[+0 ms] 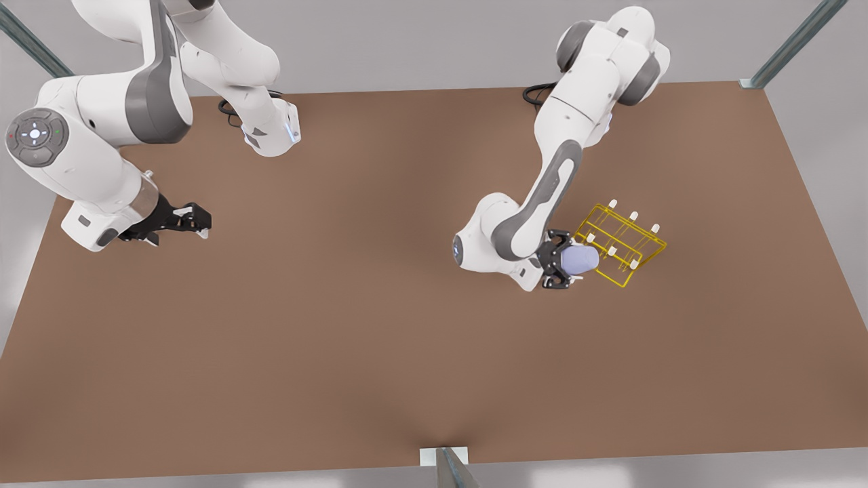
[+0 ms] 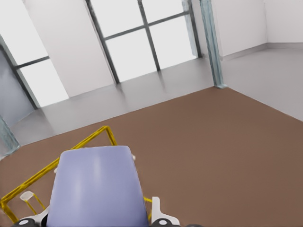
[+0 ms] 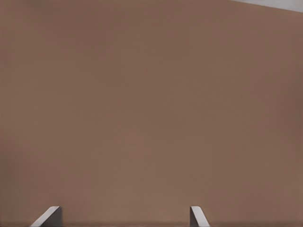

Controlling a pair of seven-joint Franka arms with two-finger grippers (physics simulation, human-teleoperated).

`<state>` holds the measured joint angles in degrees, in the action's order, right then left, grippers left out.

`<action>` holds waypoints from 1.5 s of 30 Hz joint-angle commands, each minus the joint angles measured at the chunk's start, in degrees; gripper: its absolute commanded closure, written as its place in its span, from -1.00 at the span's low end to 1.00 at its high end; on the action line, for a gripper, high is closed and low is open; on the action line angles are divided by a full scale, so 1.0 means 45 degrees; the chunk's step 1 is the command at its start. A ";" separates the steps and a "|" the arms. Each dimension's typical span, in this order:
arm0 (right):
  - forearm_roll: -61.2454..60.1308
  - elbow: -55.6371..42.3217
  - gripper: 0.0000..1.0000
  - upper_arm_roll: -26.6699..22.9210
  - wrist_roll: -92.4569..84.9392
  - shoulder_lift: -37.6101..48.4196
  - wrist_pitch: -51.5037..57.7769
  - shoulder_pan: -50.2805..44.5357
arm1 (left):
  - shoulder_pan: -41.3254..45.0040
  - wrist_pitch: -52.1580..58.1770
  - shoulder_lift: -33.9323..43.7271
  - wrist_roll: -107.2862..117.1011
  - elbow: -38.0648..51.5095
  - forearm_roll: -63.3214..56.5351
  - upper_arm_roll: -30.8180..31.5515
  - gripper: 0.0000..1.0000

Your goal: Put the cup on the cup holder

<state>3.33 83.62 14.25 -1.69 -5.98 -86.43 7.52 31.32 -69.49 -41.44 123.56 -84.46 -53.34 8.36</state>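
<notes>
The cup (image 2: 97,187), a lavender-blue tapered tumbler, was seen closest in the left wrist view, where it was clamped between the two fingers (image 2: 158,213) of the left end effector (image 1: 566,260). In that view its smooth side was turned towards the camera, and the yellow wire of the cup holder (image 2: 87,140) was seen just behind and beside it, with one white-tipped peg (image 2: 26,195) low at its side. Beyond the rack the brown tabletop (image 2: 213,142) was spread out, and farther off a grey floor and tall windows were shown.

In the front view the cup was held lying roughly sideways above the tabletop, at the near corner of the cup holder (image 1: 620,240), with its far end overlapping the rack's edge; whether it was touching the wire could not be told. The rack was set at an angle on the tabletop towards the front view's right, with its white-tipped pegs upright. The cup was not yet seated on any peg.

The right end effector (image 1: 196,220) was held over the tabletop at the front view's left, well apart from the cup and the rack, and that arm was waiting. In the right wrist view its two fingertips (image 3: 49,216) were seen set wide apart with nothing between them, over bare brown tabletop (image 3: 151,104)
</notes>
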 commanded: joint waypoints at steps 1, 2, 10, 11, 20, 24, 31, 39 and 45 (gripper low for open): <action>0.0002 -0.0007 -1.00 -0.0004 -0.0055 0.0020 0.0047 -0.0051 | 0.0090 0.2687 -0.0069 0.4105 -0.0156 -0.0198 -0.0002 -0.54; 0.0002 -0.0007 -1.00 0.0016 -0.0093 0.0020 0.0067 0.0047 | 0.0129 0.2920 -0.0069 0.4203 -0.0214 -0.0178 -0.0002 -0.54; 0.0002 -0.0007 -1.00 -0.0004 -0.0094 0.0001 0.0008 0.0086 | 0.0246 0.4035 -0.0283 0.6410 -0.1152 -0.0119 -0.0002 -0.55; 0.0002 -0.0007 -1.00 -0.0004 -0.0094 0.0001 0.0008 0.0105 | 0.0265 0.4074 -0.0283 0.6410 -0.1152 -0.0100 -0.0002 -0.55; 0.0002 -0.0007 -1.00 -0.0023 -0.0113 0.0001 0.0028 0.0105 | 0.0090 0.4094 -0.0537 0.6449 -0.1152 -0.0315 -0.0041 -0.55; 0.0002 0.0012 -1.00 -0.0023 -0.0113 0.0001 0.0028 0.0125 | 0.0070 0.4113 -0.0674 0.6625 -0.1152 -0.0588 -0.0275 -0.55; 0.0002 -0.0007 -1.00 -0.0043 -0.0113 0.0001 0.0028 0.0125 | -0.0125 0.4094 -0.1026 0.6938 -0.1250 -0.0822 -0.0334 -0.55; 0.0003 0.0012 -1.00 -0.0140 -0.0133 0.0001 0.0067 0.0183 | -0.0164 0.4094 -0.1319 0.7055 -0.1270 -0.0881 -0.0353 -0.55; 0.0002 0.0012 -1.00 -0.0160 -0.0113 0.0020 0.0106 0.0164 | -0.0320 0.4094 -0.1279 0.7230 -0.1679 -0.1018 -0.0353 -0.55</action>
<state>3.39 83.70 13.48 -2.15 -6.00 -86.08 8.46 29.99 -51.17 -47.30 152.01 -91.79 -57.69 6.78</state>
